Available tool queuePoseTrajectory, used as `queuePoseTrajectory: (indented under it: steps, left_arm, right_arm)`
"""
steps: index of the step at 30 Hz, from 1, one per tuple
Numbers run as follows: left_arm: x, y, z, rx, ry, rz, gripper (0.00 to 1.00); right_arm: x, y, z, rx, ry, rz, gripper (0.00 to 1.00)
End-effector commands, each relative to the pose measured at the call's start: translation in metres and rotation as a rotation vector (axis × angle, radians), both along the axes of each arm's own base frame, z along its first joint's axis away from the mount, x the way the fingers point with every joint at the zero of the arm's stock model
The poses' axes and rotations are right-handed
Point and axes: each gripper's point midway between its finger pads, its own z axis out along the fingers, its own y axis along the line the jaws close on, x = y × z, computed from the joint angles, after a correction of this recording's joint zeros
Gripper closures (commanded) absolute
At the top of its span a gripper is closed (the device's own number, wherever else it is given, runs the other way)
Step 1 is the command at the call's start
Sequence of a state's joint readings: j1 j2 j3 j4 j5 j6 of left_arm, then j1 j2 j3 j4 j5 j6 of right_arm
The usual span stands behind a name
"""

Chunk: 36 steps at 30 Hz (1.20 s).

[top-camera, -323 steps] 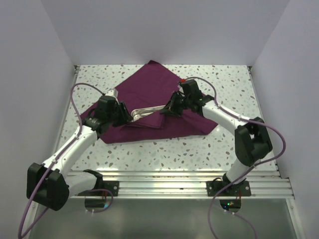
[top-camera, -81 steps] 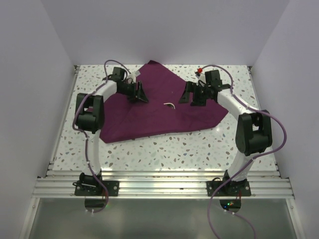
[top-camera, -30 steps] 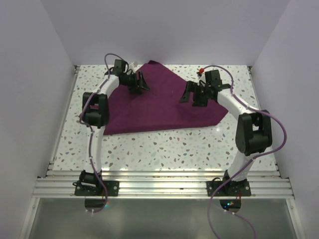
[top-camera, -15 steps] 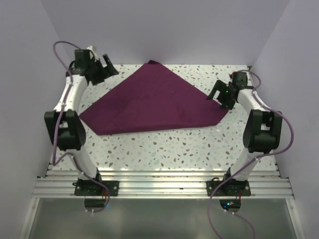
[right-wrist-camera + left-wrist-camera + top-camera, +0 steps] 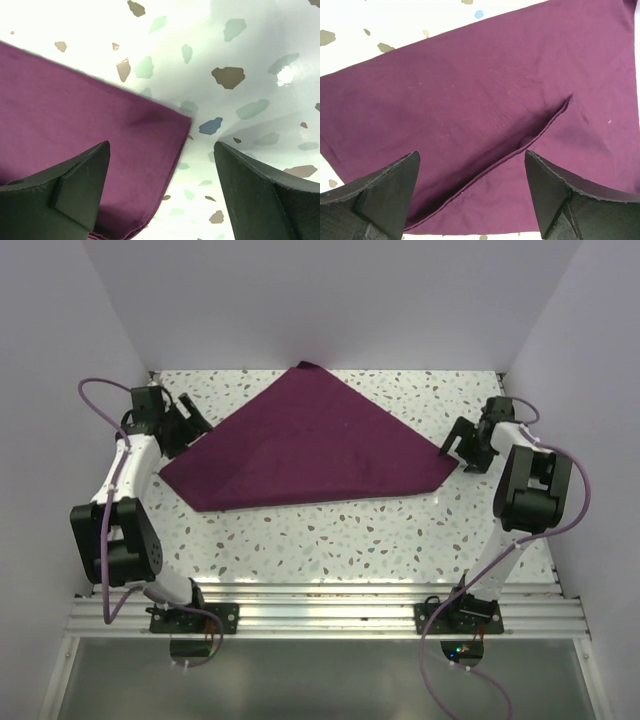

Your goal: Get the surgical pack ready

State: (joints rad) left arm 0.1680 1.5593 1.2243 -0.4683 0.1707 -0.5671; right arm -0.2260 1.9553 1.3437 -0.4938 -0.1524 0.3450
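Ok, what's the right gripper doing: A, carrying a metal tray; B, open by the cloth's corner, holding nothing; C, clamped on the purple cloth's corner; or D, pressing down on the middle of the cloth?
B: the right gripper has its fingers wide apart, and the purple cloth shows its corner lying flat on the table between them, ungripped.

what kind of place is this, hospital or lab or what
Probably a robot lab test cell, not a hospital: plain pale walls box in a speckled table, the left arm and right arm are bolted to a metal rail at its near edge, and a purple cloth lies spread on it.
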Motion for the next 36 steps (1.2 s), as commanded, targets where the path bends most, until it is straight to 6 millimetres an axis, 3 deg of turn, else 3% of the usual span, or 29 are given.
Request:
queuePoseTrajectory:
  steps: [1,9,11,14,17,19,22,26,29,33,34,36]
  left_arm:
    - [0.003,0.005,0.017,0.008,-0.068,0.040,0.11]
    - [-0.002,-0.019,0.001,-0.105,-0.091,-0.028,0.12]
    - [-0.006,-0.019,-0.010,-0.084,-0.060,-0.052,0.13]
    - [-0.020,-0.021,-0.030,-0.084,-0.003,-0.073,0.13]
    - [-0.036,-0.016,-0.046,-0.043,0.060,-0.067,0.13]
    - [-0.041,-0.007,-0.044,0.025,0.050,-0.067,0.14]
    - [-0.055,0.008,-0.048,0.110,0.085,-0.032,0.14]
    - [-0.065,0.008,-0.055,0.113,0.111,-0.024,0.14]
    - [-0.069,0.007,-0.060,0.104,0.128,-0.013,0.14]
    - [-0.069,0.011,-0.070,0.096,0.167,0.027,0.14]
    - [-0.067,0.011,-0.068,0.087,0.169,0.043,0.14]
    - [-0.064,0.011,-0.070,0.072,0.171,0.058,0.14]
  right_arm:
    - [0.001,0.004,-0.016,0.017,0.023,0.049,0.11]
    - [-0.006,0.003,-0.028,0.027,0.048,0.103,0.21]
    - [-0.008,0.003,-0.031,0.038,0.046,0.112,0.23]
    - [-0.017,0.018,-0.039,0.107,0.038,0.154,0.25]
    - [-0.029,0.020,-0.053,0.115,0.096,0.163,0.27]
    - [-0.024,0.011,-0.049,0.075,0.109,0.155,0.43]
    - [-0.026,0.009,-0.054,0.073,0.125,0.141,0.45]
    - [-0.018,0.015,-0.055,0.106,0.094,0.171,0.46]
    - [-0.010,0.019,-0.051,0.138,0.082,0.177,0.60]
    - [-0.015,0.020,-0.053,0.146,0.110,0.177,0.75]
    - [-0.016,0.021,-0.052,0.151,0.110,0.172,0.88]
    - [-0.016,0.023,-0.045,0.159,0.087,0.145,0.97]
